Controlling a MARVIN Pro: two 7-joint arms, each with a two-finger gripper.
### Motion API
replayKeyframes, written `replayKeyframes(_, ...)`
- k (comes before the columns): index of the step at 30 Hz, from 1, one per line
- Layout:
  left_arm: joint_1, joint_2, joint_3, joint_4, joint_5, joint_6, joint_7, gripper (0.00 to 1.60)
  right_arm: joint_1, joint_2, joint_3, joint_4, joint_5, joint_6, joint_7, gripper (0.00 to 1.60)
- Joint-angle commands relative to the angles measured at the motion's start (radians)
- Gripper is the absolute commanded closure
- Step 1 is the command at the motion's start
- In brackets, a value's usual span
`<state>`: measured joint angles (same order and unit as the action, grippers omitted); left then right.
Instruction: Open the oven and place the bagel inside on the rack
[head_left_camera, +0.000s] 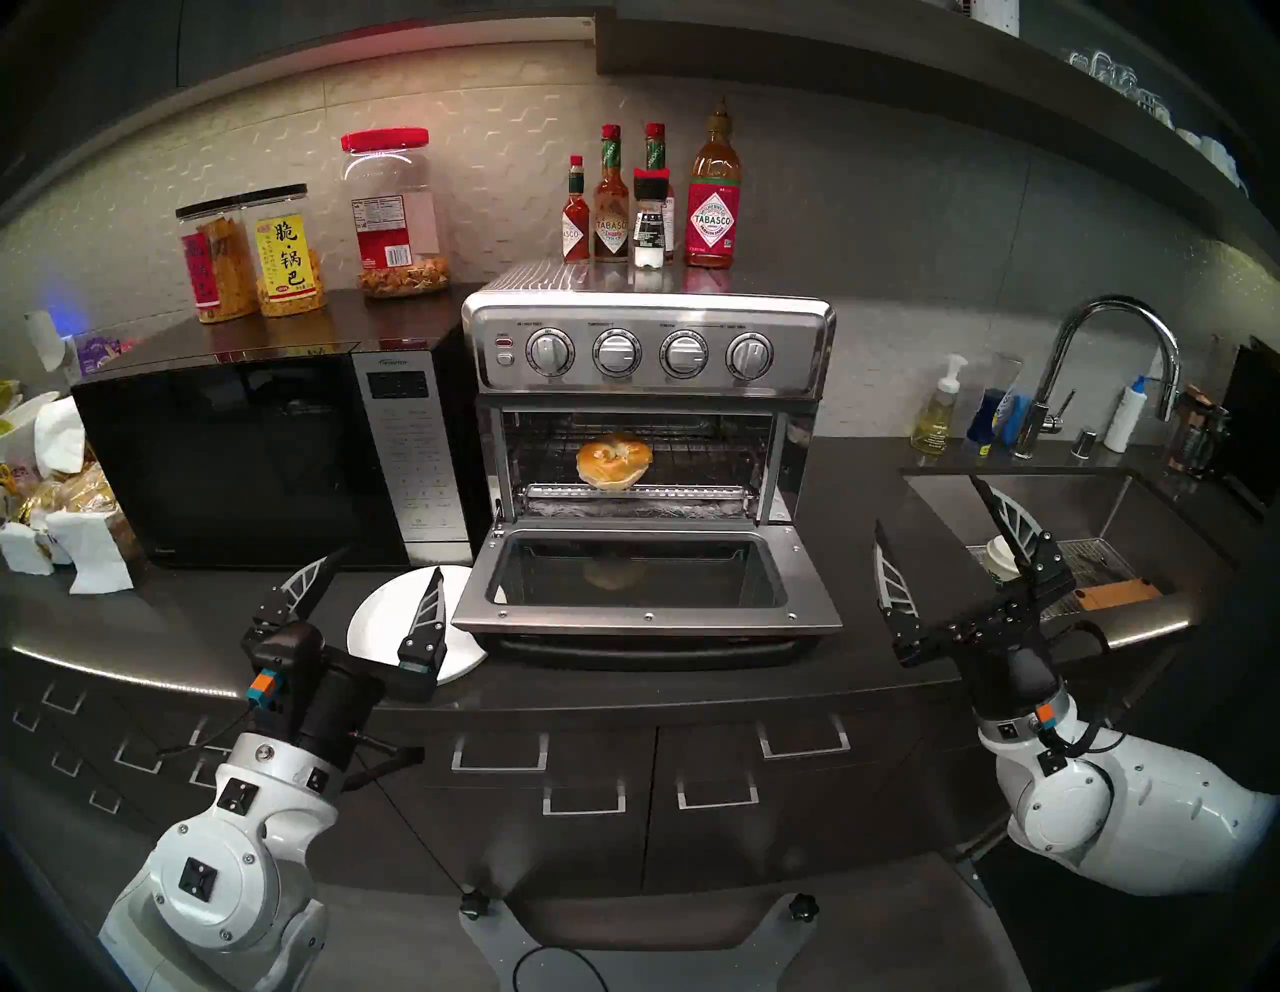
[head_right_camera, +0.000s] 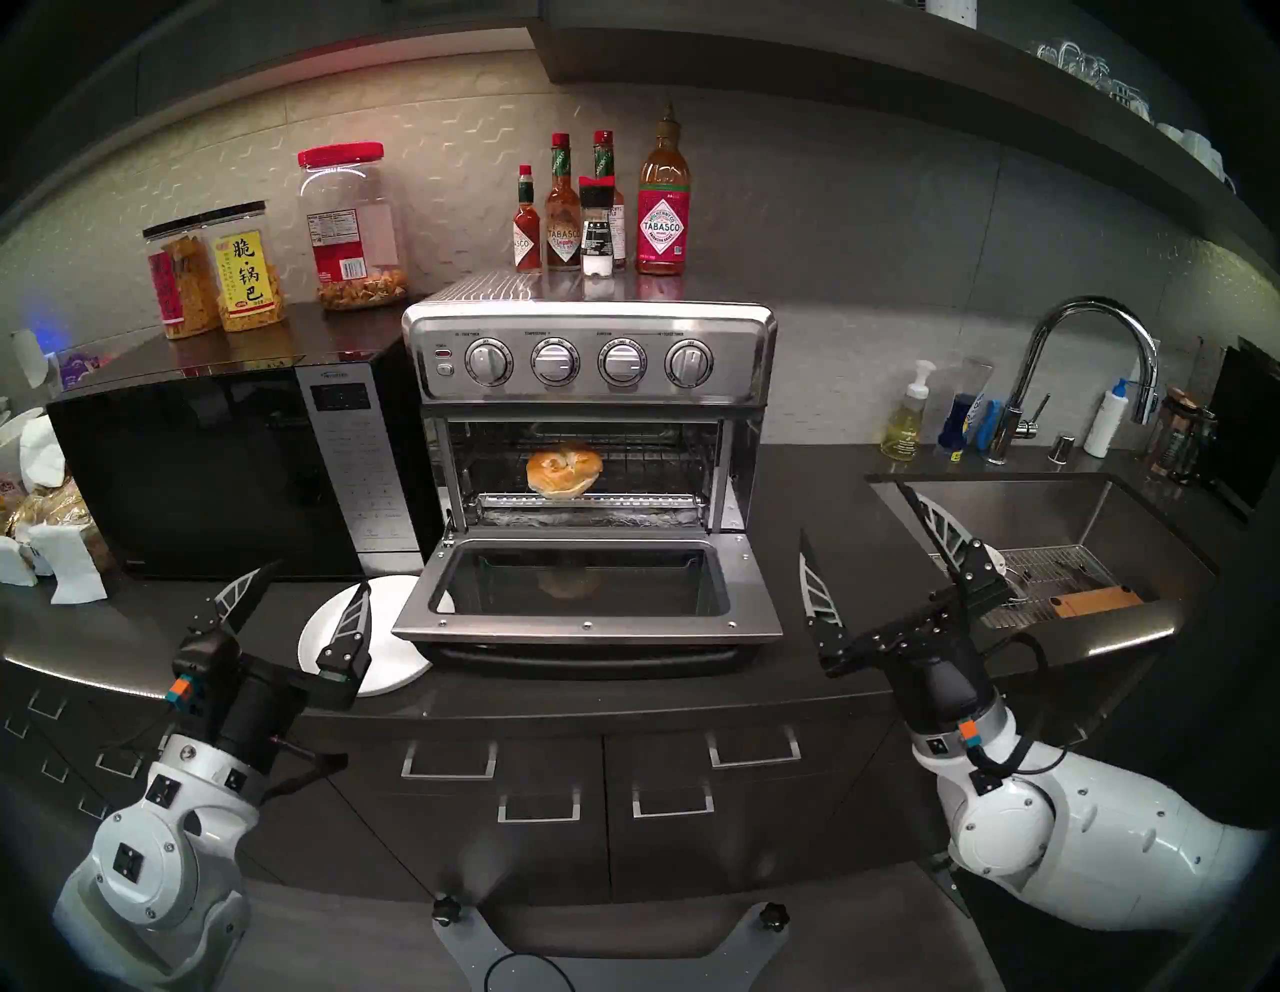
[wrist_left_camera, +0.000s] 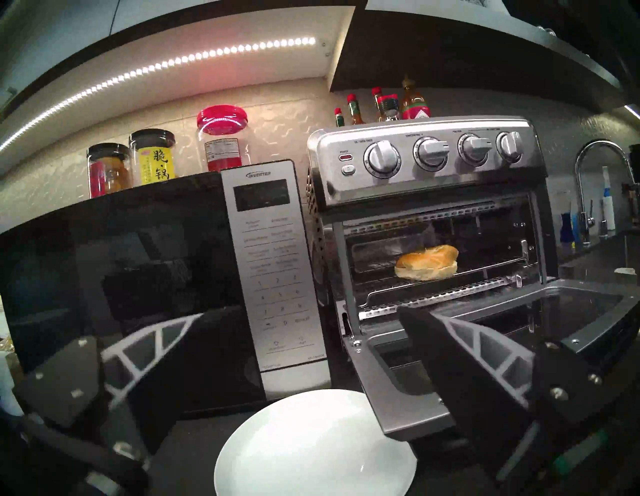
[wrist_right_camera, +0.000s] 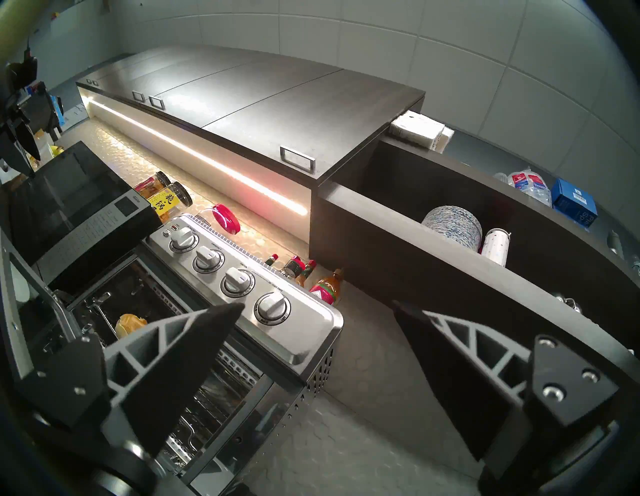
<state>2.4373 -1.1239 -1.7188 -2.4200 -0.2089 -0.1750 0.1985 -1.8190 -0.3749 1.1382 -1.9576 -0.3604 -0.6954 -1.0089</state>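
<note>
Resting on the rack (head_left_camera: 699, 490) inside the oven (head_left_camera: 647, 429), the bagel (head_left_camera: 614, 460) lies at 1 o'clock from the nearer left gripper (head_left_camera: 377, 578); both it & the right gripper (head_left_camera: 931, 526) hang open, empty.

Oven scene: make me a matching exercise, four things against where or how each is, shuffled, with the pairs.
Things:
1. bagel
2. plate
3. oven door
4. left tool

States:
A. folded down flat, open
B. on the rack inside the oven
C. open, holding nothing, over the plate
D. bare, on the counter left of the oven door

Pairs: 1-B, 2-D, 3-A, 4-C
</note>
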Motion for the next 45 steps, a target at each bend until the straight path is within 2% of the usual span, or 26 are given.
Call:
replayKeyframes(1,0.116,-0.038,-0.047,-0.023,-0.007,-0.120,-0.033,0.00,0.006,-0.002,0.005,-0.009,0.000,-0.001,-0.003,0.00)
replayKeyframes(17,0.315,-0.112,-0.159,-0.023,-0.067,-0.381,-0.190,0.00,0.006,-0.002,0.005,-0.010,0.000,0.000,-0.003,0.00)
replayKeyframes(18,0.309,-0.124,-0.162,-0.023,-0.071,-0.378,-0.205,0.00,0.006,-0.002,0.005,-0.010,0.000,0.000,-0.003,0.00)
replayKeyframes(21,0.351,-0.130,-0.188,-0.023,-0.099,-0.433,-0.239,0.00,0.006,-0.003,0.005,-0.011,0.000,0.001,-0.004,0.00)
replayKeyframes(23,0.370,-0.113,-0.210,-0.023,-0.109,-0.469,-0.274,0.00,0.006,-0.003,0.005,-0.011,0.000,0.001,-0.004,0.00)
replayKeyframes(29,0.369,-0.123,-0.185,-0.023,-0.126,-0.557,-0.309,0.00,0.005,-0.003,0.006,-0.011,0.000,0.002,-0.004,0.00)
replayKeyframes(33,0.368,-0.137,-0.180,-0.023,-0.119,-0.541,-0.302,0.00,0.005,-0.003,0.006,-0.012,0.000,0.002,-0.005,0.00)
replayKeyframes(37,0.373,-0.141,-0.204,-0.023,-0.127,-0.522,-0.296,0.00,0.005,-0.003,0.006,-0.012,0.000,0.002,-0.005,0.00)
replayKeyframes(40,0.375,-0.134,-0.245,-0.023,-0.160,-0.506,-0.294,0.00,0.005,-0.003,0.006,-0.012,0.000,0.002,-0.005,0.00)
replayKeyframes(45,0.356,-0.116,-0.267,-0.023,-0.195,-0.495,-0.290,0.00,0.005,-0.003,0.006,-0.012,0.000,0.002,-0.005,0.00)
